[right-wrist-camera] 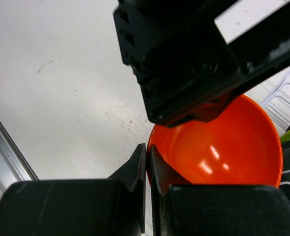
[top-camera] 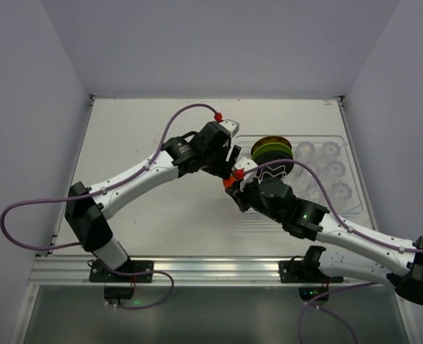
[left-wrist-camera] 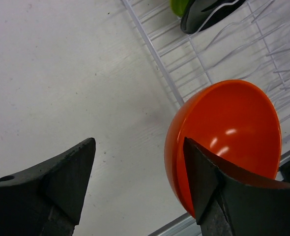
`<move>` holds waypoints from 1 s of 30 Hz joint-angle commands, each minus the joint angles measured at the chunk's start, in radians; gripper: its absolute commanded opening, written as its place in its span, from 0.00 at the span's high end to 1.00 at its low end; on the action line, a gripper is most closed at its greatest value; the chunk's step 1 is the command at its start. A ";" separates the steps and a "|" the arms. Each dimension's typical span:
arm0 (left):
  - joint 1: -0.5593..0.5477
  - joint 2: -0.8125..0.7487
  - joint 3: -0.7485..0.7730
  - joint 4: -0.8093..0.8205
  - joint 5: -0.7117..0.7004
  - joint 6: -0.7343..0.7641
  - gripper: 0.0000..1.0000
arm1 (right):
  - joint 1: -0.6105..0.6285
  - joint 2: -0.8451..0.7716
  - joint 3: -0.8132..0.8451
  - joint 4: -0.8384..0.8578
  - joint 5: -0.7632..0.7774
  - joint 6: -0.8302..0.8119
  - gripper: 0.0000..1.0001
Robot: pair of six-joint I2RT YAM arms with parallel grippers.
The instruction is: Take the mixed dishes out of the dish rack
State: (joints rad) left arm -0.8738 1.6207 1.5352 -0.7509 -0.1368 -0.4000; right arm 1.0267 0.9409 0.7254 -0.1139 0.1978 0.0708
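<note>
Orange-red bowl tipped on its side at the dish rack edge, rim pinched in the closed right gripper; left gripper jaws apart, one finger inside the bowl, the other over the table

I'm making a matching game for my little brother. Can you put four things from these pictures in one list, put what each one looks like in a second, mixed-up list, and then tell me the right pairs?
Things:
1. bowl
2. cups
3. rack
4. cable

What it looks like:
A. purple, bending in a long loop
B. thin white wires inside it
C. orange, pinched by its rim
D. small and clear, sitting in rows

Pairs: 1-C, 2-D, 3-B, 4-A
</note>
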 commanded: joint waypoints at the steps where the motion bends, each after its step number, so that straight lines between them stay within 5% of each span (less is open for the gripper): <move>1: -0.007 0.034 0.000 -0.002 -0.029 0.010 0.24 | 0.009 -0.027 0.013 0.137 0.005 0.003 1.00; 3: -0.007 0.042 -0.001 0.013 -0.012 0.004 0.29 | 0.009 -0.025 0.008 0.145 0.003 0.003 1.00; 8: -0.010 0.036 0.003 0.054 -0.007 -0.011 1.00 | 0.009 -0.024 0.002 0.145 0.014 0.006 1.00; 12: -0.011 0.012 -0.003 0.081 -0.055 -0.036 1.00 | 0.009 -0.021 -0.009 0.154 0.035 0.023 1.00; 15: -0.002 -0.013 -0.007 0.078 -0.142 -0.057 1.00 | 0.009 -0.040 -0.026 0.155 0.067 0.064 0.56; 16: 0.007 -0.027 -0.009 0.078 -0.161 -0.062 1.00 | 0.009 -0.068 -0.043 0.155 0.069 0.089 0.26; 18: 0.074 -0.051 -0.045 0.108 -0.141 -0.085 1.00 | 0.009 -0.111 -0.055 0.152 0.061 0.113 0.03; 25: 0.568 -0.245 -0.332 0.401 0.006 -0.241 1.00 | 0.007 -0.297 -0.058 0.076 0.116 0.251 0.01; 30: 0.820 -0.045 -0.366 0.560 0.088 -0.342 1.00 | -0.010 -0.228 0.037 -0.111 0.190 0.368 0.01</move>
State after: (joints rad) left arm -0.1051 1.4593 1.1885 -0.3664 -0.1291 -0.6437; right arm 1.0302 0.6628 0.7010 -0.1093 0.3138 0.3256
